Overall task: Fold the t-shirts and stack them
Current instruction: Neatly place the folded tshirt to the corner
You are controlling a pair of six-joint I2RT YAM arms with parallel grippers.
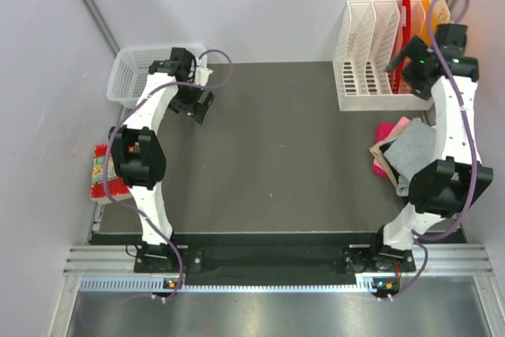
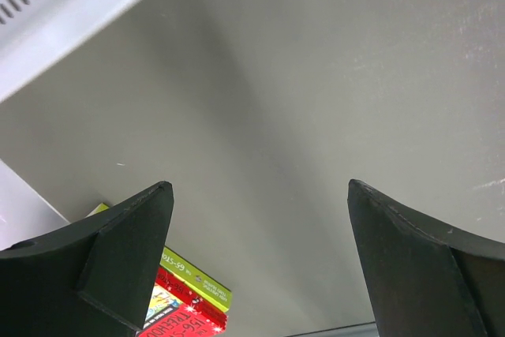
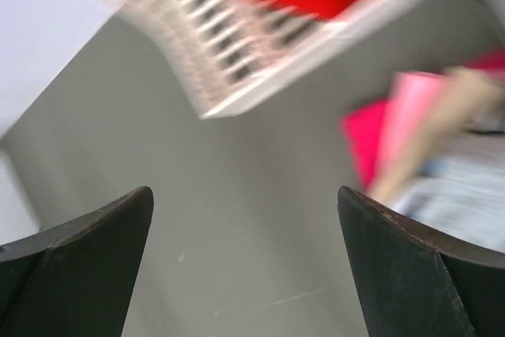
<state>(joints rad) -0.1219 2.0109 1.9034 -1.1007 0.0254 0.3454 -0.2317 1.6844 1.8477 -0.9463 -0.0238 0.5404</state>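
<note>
Both arms stretched to the far corners, nothing held

The left arm reaches far left, the left gripper (image 2: 256, 195) spread wide over the counter (image 1: 276, 155) beside a white basket (image 1: 130, 69). The right arm reaches far right, the right gripper (image 3: 245, 195) also spread, by a file rack (image 1: 367, 69). The t-shirts (image 1: 410, 151) lie heaped at the right edge, grey on top, pink beneath.

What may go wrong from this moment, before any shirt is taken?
1. The t-shirts lie heaped at the right edge of the table, partly under the right arm; pulling one may drag others off.
2. The open right gripper is close to the white rack and may hit it.
3. The open left gripper is near the white basket and may catch its rim.
</note>
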